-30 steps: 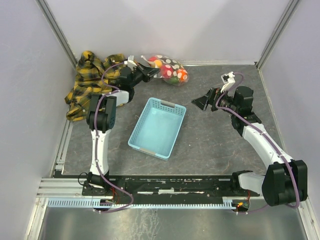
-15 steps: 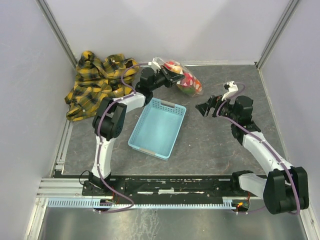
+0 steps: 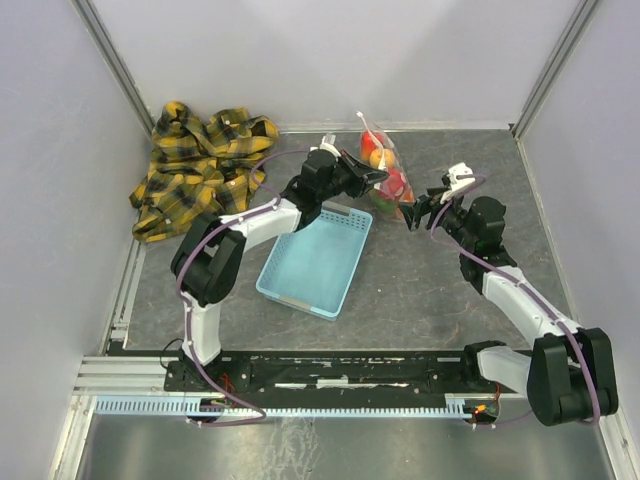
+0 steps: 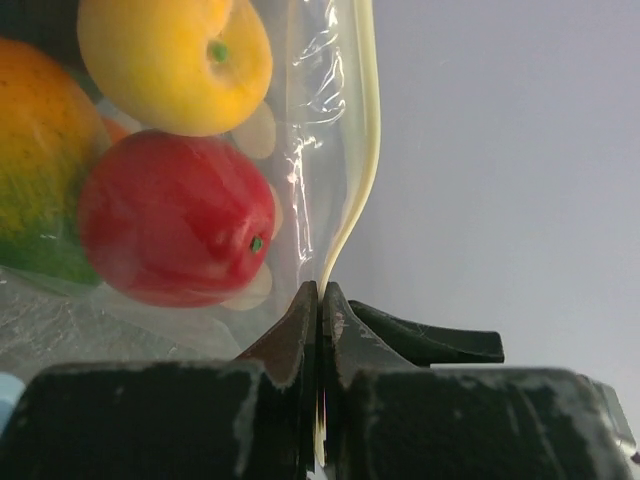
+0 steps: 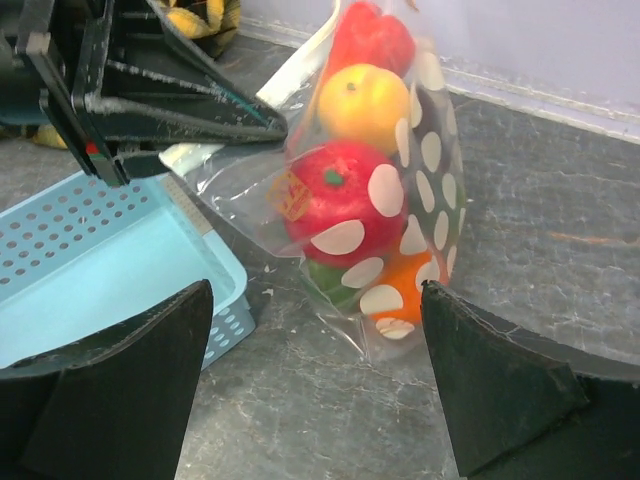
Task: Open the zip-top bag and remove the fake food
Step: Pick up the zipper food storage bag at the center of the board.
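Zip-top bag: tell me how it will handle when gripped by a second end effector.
The zip-top bag is probably floppy: its film creases and hangs from the left end effector, pinched at one edge. The fake food piled inside weighs it down, so it likely sags and swings. The glossy film may slip.

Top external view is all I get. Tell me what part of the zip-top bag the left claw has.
Observer: In its wrist view the left claw is shut on the zip-top bag at its pale edge strip, not on any fruit.
Operator: Report the right claw.
Observer: The right claw is open and holds nothing; the bag hangs ahead, between its fingers.
Operator: List the fake food facing it.
Observer: The fake food shows, from the top down, a red piece, a yellow, a red, a green, then an orange.
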